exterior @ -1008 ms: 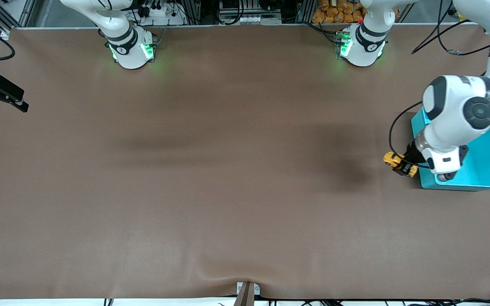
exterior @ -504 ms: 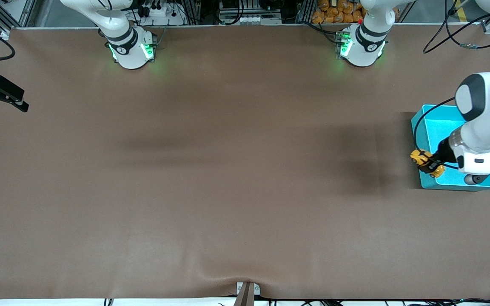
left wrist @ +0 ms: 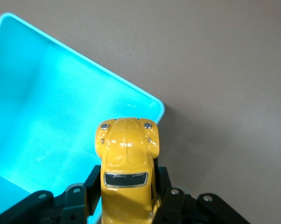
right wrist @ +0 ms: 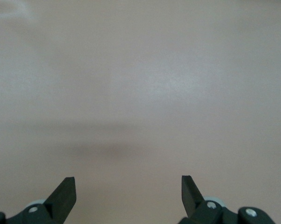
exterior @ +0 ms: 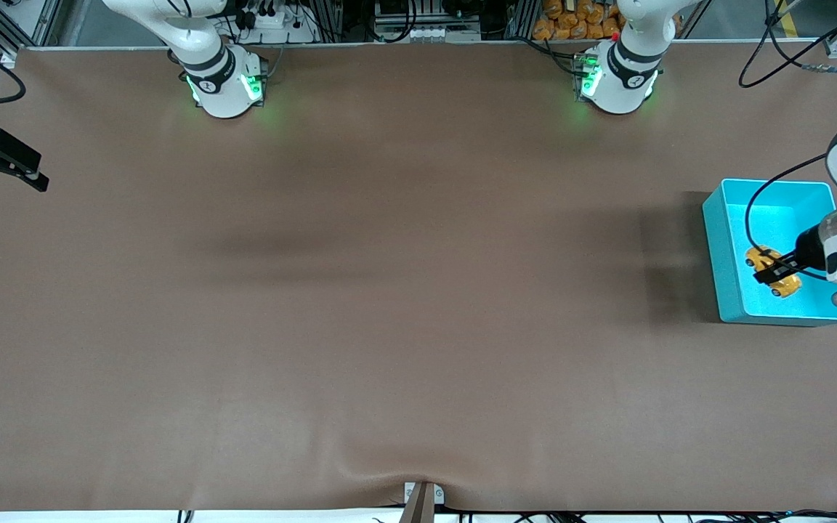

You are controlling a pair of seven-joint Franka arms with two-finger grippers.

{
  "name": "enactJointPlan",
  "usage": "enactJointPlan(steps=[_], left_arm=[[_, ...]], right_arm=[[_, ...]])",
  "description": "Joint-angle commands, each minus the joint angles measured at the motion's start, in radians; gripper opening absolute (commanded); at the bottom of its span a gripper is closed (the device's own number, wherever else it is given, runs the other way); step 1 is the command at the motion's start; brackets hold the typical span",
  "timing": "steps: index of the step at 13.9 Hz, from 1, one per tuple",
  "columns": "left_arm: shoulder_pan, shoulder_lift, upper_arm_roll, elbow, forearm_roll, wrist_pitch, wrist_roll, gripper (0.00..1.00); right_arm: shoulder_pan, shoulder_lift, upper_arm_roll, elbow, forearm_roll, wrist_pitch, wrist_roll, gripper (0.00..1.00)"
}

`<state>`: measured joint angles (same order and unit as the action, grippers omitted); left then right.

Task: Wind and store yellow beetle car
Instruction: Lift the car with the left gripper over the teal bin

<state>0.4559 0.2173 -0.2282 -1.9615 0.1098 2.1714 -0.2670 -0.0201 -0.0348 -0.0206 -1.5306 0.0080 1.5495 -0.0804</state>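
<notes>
**Left end effector holding the toy car over the teal bin**

The left end effector is hanging over the open teal bin, which is sitting on the brown bench at the left arm's end. Its two black fingers are pressing against the sides of the yellow beetle car, gripping it around the middle of the body. In the left wrist view the yellow beetle car is pointing its rounded bonnet and two small headlights away from the wrist, with the dark windscreen sitting just above the fingers. The car is being held up in the air above the bin's bright interior, near one corner of the rim, and is not resting on the bin floor.

The right end effector is waiting over bare bench at the right arm's end. Its fingers are standing wide apart with nothing between them, and only the plain brown surface is showing below.
</notes>
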Motion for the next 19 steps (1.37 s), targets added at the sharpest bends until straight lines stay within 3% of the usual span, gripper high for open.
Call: enactJointPlan(steps=[1,10,15,19], left_arm=[[0.042,0.01,-0.01,0.024,0.062,-0.024,0.116,0.0],[0.174,0.073,-0.013,0.023,0.067,0.018,0.504,0.0],[0.202,0.119,-0.011,-0.003,0.074,0.06,0.592,0.0],[0.219,0.128,-0.01,-0.088,0.077,0.18,0.621,0.0]], right_arm=[[0.006,0.003,-0.002,0.017,-0.016,-0.014,0.002,1.0],[0.008,0.003,-0.002,0.017,-0.016,-0.014,0.002,1.0],[0.006,0.003,-0.002,0.017,-0.017,-0.012,0.001,1.0],[0.009,0.004,-0.002,0.015,-0.016,-0.014,0.002,1.0]])
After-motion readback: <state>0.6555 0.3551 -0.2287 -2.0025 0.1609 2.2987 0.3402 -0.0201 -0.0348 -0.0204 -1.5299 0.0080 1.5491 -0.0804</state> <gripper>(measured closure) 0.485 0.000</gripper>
